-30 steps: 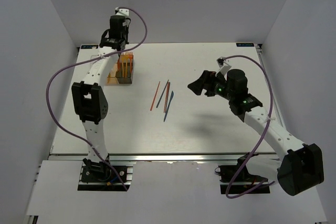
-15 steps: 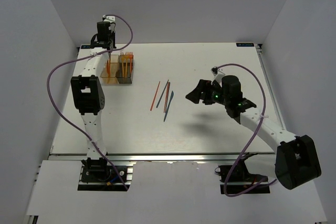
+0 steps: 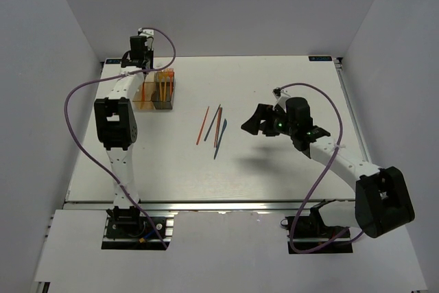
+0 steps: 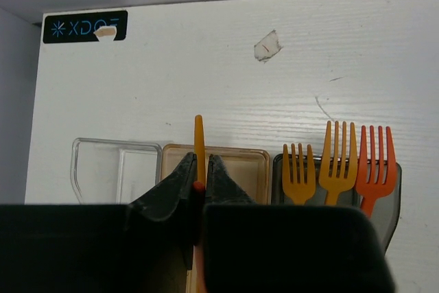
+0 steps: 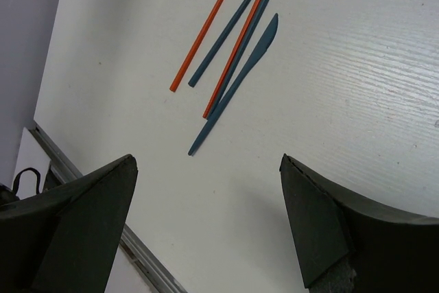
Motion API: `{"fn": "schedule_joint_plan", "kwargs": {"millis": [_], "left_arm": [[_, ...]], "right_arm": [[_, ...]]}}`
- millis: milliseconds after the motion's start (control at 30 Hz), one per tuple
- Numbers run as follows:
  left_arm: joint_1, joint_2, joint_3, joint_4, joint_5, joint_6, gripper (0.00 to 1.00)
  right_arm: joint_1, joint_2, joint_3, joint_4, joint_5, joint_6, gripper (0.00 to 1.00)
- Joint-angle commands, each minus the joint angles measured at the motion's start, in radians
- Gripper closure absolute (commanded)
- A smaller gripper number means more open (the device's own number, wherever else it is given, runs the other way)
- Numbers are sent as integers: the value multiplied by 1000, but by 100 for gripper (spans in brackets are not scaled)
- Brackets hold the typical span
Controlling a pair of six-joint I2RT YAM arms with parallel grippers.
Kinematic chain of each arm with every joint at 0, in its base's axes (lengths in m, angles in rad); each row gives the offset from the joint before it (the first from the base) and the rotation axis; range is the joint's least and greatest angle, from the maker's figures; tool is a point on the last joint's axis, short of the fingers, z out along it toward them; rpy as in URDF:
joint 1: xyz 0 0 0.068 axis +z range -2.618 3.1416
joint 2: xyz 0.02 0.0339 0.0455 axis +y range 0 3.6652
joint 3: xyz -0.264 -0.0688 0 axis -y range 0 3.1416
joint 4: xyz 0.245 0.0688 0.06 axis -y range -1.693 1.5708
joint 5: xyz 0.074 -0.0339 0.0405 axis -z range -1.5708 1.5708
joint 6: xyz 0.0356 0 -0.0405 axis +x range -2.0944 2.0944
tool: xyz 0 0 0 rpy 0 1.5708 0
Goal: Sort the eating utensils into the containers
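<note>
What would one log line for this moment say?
left end effector: shut on orange stick, near tan box | right end effector: open, above bare table beside loose utensils

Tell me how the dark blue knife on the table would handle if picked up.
The dark blue knife looks thin and flat, so probably light and slightly bendy. Lying flush on the table, it may slide rather than lift. It shouldn't roll; neighbouring sticks might get nudged.

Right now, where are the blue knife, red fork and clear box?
blue knife [image 5: 263,42]: right wrist view, blade.
red fork [image 4: 375,175]: left wrist view, tines' base.
clear box [image 4: 116,142]: left wrist view, far rim.
</note>
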Motion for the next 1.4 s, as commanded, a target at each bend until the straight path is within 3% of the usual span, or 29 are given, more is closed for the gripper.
{"fn": "schedule_joint_plan", "kwargs": {"millis": [0, 167, 300, 333, 533, 633, 667, 700, 767, 1000, 1067, 1100, 1133, 1233, 1300, 1367], "left_arm": [[0, -16, -12, 4, -14, 3, 94], [4, -12, -12, -7, -18, -9, 76], [8, -20, -3, -26, -22, -26, 70], [11, -21, 3, -30, -19, -35, 64], [20, -78, 7, -36, -22, -50, 63], [20, -137, 11, -45, -17, -78, 55], [20, -156, 23, -59, -18, -89, 49], [20, -176, 28, -67, -17, -105, 21], [20, -242, 40, -111, 0, -190, 4], [20, -403, 105, -441, -113, -527, 2], [20, -488, -27, -475, -112, -599, 2], [20, -607, -109, -451, -94, -603, 2], [20, -675, -307, -408, -59, -591, 2], [22, -963, -597, -210, -48, -545, 2], [20, -1141, -821, -78, -40, -528, 2], [11, -1213, -956, 9, -29, -527, 2]], "right_arm": [[2, 19, 52, 42, 0, -21, 11], [42, 53, 97, 25, 14, -22, 11], [67, 80, 126, 8, 22, -34, 11], [68, 83, 129, 10, 19, -34, 11], [82, 112, 180, -18, 19, -53, 11], [90, 146, 225, -47, 40, -73, 11], [94, 163, 247, -65, 69, -83, 11], [110, 206, 273, -88, 88, -96, 11], [136, 262, 380, -189, 186, -112, 11], [288, 564, 716, -435, 614, -31, 11], [309, 614, 814, -476, 704, -27, 11], [321, 663, 845, -517, 729, -24, 11], [325, 684, 874, -542, 743, -16, 11], [329, 737, 925, -611, 763, 18, 19], [340, 728, 886, -599, 752, 45, 30], [367, 715, 846, -576, 758, 58, 37]]}}
